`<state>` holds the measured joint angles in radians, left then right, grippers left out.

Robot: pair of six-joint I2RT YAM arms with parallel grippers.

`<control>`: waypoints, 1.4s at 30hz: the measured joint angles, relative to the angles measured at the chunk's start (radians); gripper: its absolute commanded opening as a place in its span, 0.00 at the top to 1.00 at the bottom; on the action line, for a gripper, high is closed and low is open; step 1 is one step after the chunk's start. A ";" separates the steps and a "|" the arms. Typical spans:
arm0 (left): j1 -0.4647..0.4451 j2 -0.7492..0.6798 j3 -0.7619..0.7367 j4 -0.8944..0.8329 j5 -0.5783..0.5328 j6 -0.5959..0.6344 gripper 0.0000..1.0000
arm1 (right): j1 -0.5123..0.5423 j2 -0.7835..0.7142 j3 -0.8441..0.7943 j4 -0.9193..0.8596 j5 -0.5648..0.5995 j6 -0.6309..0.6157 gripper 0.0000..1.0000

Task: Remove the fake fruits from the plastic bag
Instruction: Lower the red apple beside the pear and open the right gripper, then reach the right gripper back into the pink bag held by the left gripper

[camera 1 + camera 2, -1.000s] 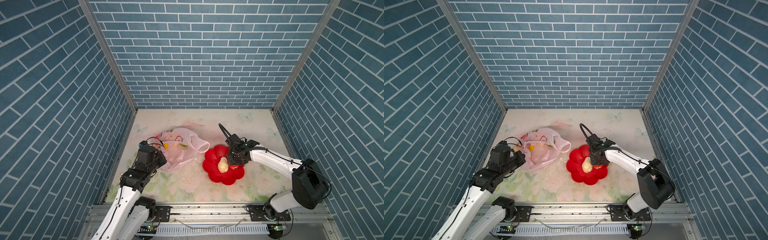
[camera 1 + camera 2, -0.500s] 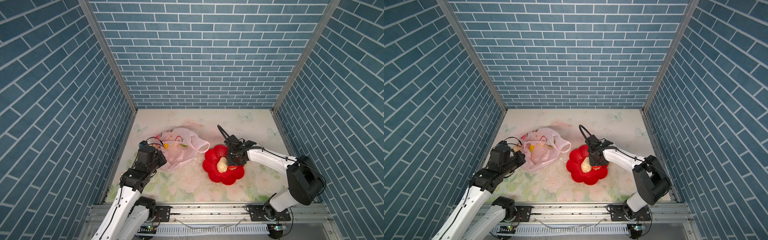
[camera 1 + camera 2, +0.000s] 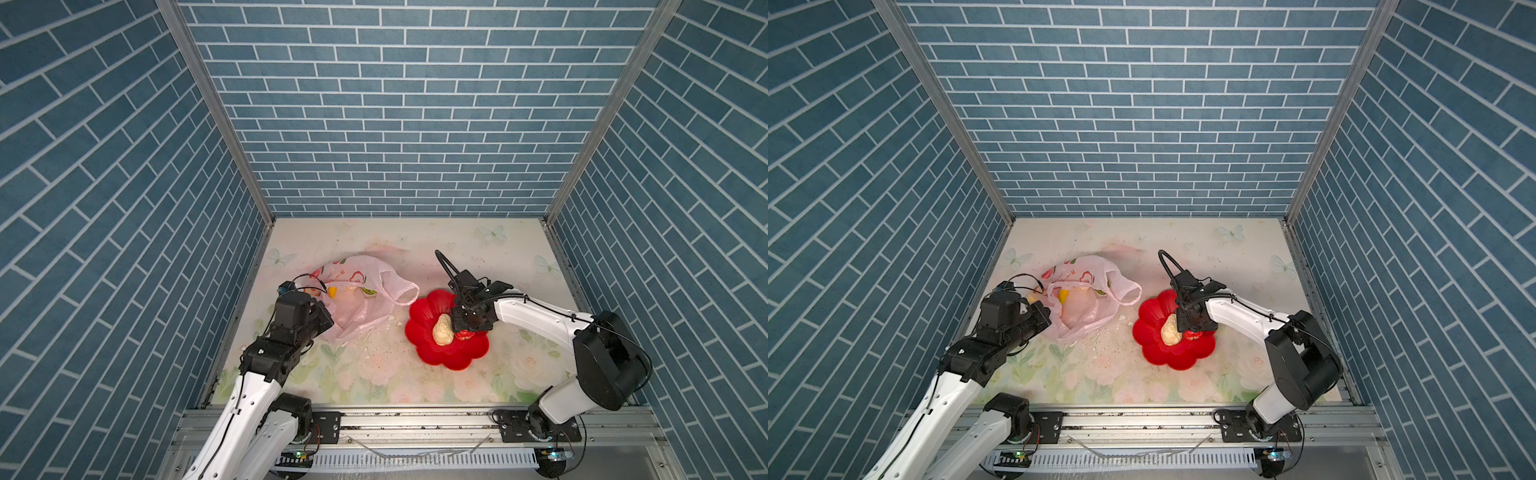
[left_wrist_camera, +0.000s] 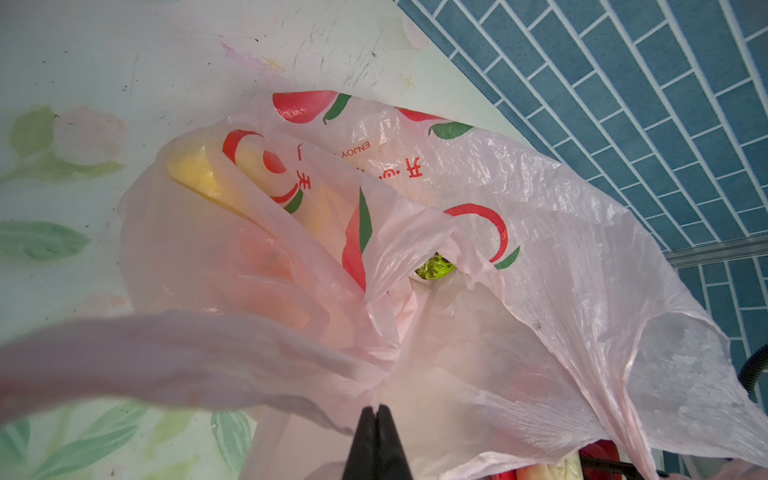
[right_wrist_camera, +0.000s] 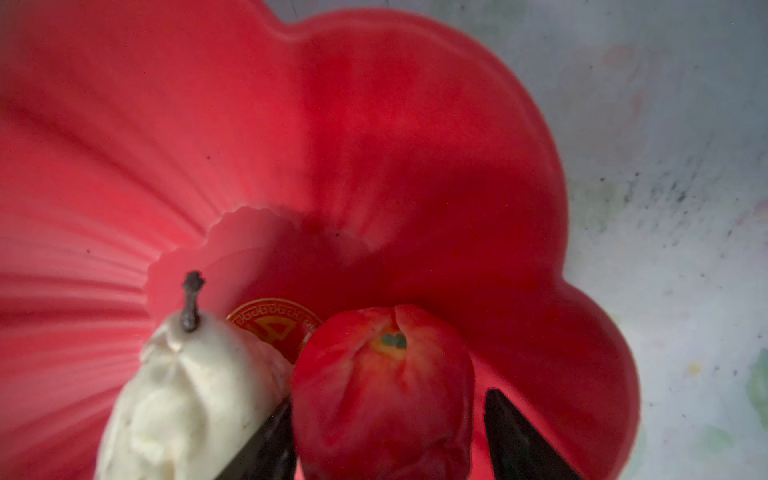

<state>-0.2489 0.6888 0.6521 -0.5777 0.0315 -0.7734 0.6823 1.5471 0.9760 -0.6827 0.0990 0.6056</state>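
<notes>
The right claw [image 5: 388,399] stands apart around a red apple [image 5: 382,374] in the bowl [image 5: 374,124], a cream fruit [image 5: 187,395] just beside it. The left claw [image 4: 376,415] is pressed together, seemingly pinching a fold of the bag [image 4: 540,249]. Beyond its tips a banana [image 4: 195,174] and an orange fruit [image 4: 268,259] lie inside. Likely light and firm under thin, slippery, tearable film: reach through the mouth, grip each across its middle.
</notes>
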 measured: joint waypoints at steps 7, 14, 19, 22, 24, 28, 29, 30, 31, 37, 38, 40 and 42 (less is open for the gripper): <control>0.000 0.000 0.000 0.014 0.005 0.003 1.00 | 0.003 -0.113 0.045 -0.077 0.046 0.000 0.36; 0.000 0.001 0.000 0.040 0.024 0.014 1.00 | 0.070 -0.218 0.254 -0.105 0.097 -0.012 0.40; 0.000 0.006 0.000 0.068 0.045 0.020 1.00 | 0.191 -0.124 0.475 -0.095 0.142 -0.062 0.42; 0.000 0.007 0.000 0.074 0.050 0.023 1.00 | 0.256 -0.038 0.585 -0.049 0.140 -0.093 0.46; 0.000 0.007 0.000 0.076 0.051 0.024 1.00 | 0.287 0.023 0.634 -0.003 0.114 -0.109 0.49; 0.000 0.007 0.000 0.077 0.052 0.025 1.00 | 0.341 0.183 0.755 0.058 0.043 -0.121 0.56; 0.000 0.007 0.000 0.079 0.052 0.025 1.00 | 0.352 0.230 0.793 0.067 0.030 -0.127 0.57; 0.000 0.007 0.000 0.081 0.052 0.024 1.00 | 0.363 0.273 0.830 0.072 0.017 -0.133 0.57; 0.000 0.008 0.000 0.084 0.052 0.024 1.00 | 0.375 0.316 0.867 0.073 0.005 -0.138 0.59; 0.000 0.030 0.005 0.100 0.052 0.024 1.00 | 0.427 0.503 1.007 0.078 -0.092 -0.148 0.64; 0.000 0.032 0.007 0.103 0.052 0.025 1.00 | 0.431 0.523 1.017 0.079 -0.103 -0.148 0.64; 0.000 0.035 0.013 0.105 0.051 0.025 1.00 | 0.431 0.570 1.043 0.077 -0.126 -0.148 0.65; 0.000 0.035 0.017 0.106 0.048 0.025 1.00 | 0.429 0.607 1.056 0.076 -0.138 -0.148 0.65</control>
<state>-0.2493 0.7235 0.6693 -0.4717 0.0799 -0.7483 1.1114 2.1536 2.0323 -0.6067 -0.0387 0.4580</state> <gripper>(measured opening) 0.045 0.349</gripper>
